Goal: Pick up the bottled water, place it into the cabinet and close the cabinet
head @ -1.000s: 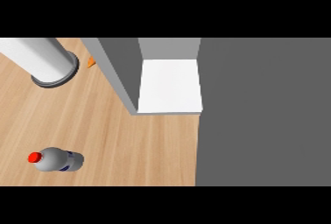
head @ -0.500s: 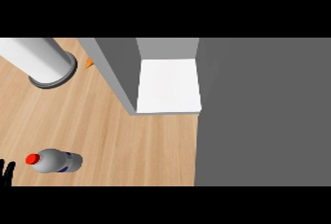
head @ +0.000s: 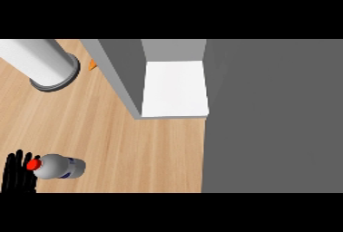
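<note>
- Head view is looking steeply down onto a light wooden desk [head: 134, 145] that is filling the left and middle of the scene.
- Standing on the desk near the lower left corner, the bottled water [head: 57, 166] is showing its red cap [head: 31, 164] at its left end and a white body with a dark band, its body stretching away to the right of the cap.
- One black hand [head: 17, 174] is showing at the lower left edge, its fingers straight and pointing upward, spread fairly wide and curling round nothing.
- That hand is sitting just beside the bottle's cap end, on its left; whether a finger is actually touching the cap or only overlapping it in this view cannot be told.
- Which of the robot's hands this is can be judged only from its place at the view's left side, so it is being taken as the left hand; the right hand is not showing anywhere.
- Well apart from the bottle, up and to the right, the cabinet [head: 127, 72] is standing with its grey wall running diagonally and a white inner shelf [head: 175, 88] lying open to view beside it.
- A broad dark grey panel [head: 275, 118] is covering the whole right side of the scene.
- At the upper left, a pale cylinder [head: 40, 59] with a dark ring at its base is resting on the desk, and a small orange thing [head: 92, 64], too little of it showing to name, is peeking out between the cylinder and the cabinet wall.
</note>
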